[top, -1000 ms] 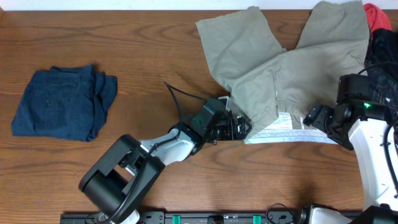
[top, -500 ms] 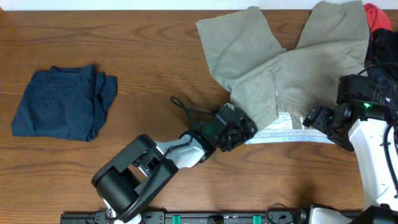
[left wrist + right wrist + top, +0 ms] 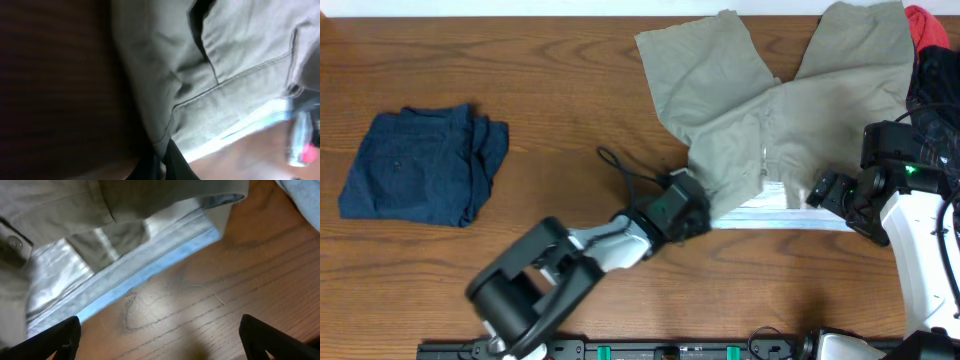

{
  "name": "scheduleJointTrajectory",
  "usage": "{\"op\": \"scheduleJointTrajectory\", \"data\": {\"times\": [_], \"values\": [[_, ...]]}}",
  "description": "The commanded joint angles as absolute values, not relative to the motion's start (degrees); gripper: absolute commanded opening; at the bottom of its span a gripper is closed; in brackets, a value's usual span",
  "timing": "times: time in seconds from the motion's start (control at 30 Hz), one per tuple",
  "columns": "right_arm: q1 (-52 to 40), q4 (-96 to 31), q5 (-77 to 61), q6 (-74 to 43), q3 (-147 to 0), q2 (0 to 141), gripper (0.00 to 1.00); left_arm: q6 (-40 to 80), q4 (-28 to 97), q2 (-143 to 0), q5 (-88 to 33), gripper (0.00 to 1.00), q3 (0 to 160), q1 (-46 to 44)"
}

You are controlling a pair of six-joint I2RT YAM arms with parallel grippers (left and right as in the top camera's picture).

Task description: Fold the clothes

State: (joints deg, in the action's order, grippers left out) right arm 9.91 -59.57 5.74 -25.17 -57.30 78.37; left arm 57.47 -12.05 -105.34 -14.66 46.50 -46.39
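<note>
overhead: khaki trousers lie spread at the far right of the bench, legs toward the far edge, left fingers at their near edge, right fingers by the pale waistband lining, folded navy garment well apart at left. left wrist: cloth covers about half the view, fingers dark at the bottom against its edge, can't tell if clamped. right wrist: fingers spread wide, holding nothing, bare bench between them, waistband lining just beyond.

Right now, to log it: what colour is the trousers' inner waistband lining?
The trousers' lining is pale blue-white, clearest from the right wrist.
</note>
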Motion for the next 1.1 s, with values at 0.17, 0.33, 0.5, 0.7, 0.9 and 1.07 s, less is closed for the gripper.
{"op": "scheduleJointTrajectory", "data": {"times": [0.17,0.33,0.5,0.7,0.9,1.07], "values": [[10.13,-59.09,5.54,-24.56,-57.3,78.26,0.99,33.47,6.39,-88.44,-8.1,0.06,45.3,-22.63],[10.11,-58.92,5.54,-24.58,-57.3,78.28,0.99,33.23,6.66,-79.29,-12.73,0.77,45.63,-6.11],[10.13,-58.89,5.54,-24.58,-57.3,78.28,0.99,33.26,10.39,-77.97,-24.36,0.98,45.6,-1.1],[10.13,-58.98,5.52,-24.58,-57.3,78.28,0.99,33.32,13.3,-80.68,-28.05,0.98,45.01,-7.25],[10.11,-58.96,5.52,-24.58,-57.3,78.28,0.99,39.18,7.01,-88.12,-27.79,0.98,45.01,-16.64],[10.11,-59.02,5.52,-24.58,-57.3,78.28,0.99,43.16,-2.61,-96.79,-27.59,0.98,45.01,-21.32]]}}
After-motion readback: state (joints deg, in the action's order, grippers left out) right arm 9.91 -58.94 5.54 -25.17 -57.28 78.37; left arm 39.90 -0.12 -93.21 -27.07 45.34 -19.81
